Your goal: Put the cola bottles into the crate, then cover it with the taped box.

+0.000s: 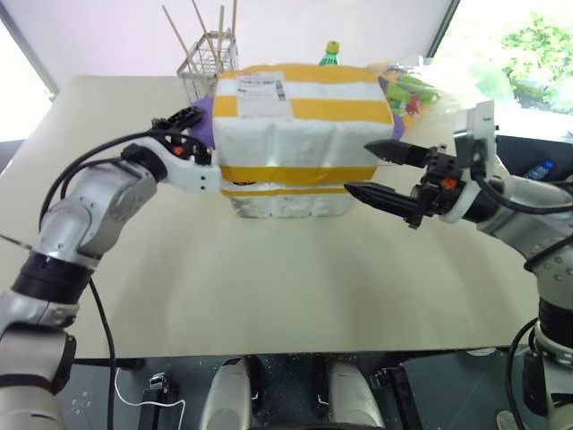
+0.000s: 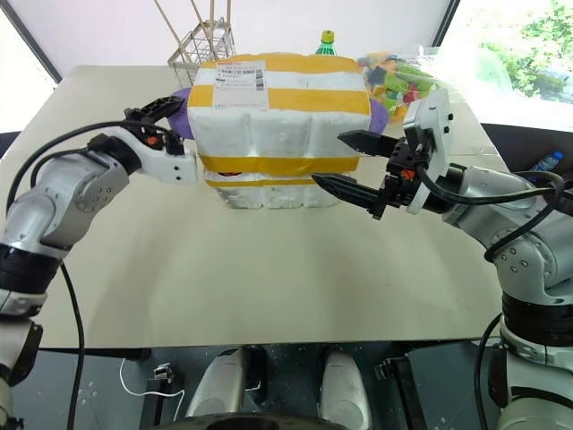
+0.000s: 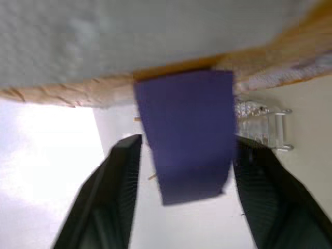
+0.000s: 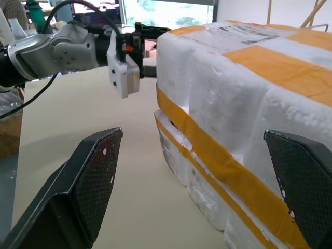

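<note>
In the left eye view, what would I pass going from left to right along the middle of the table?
Left tool → taped box sitting over the crate → right tool, its jaws open beside the box's side.

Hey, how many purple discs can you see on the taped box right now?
2: one purple disc on the taped box side by the left gripper, one on the opposite side. Others may be hidden.
</note>
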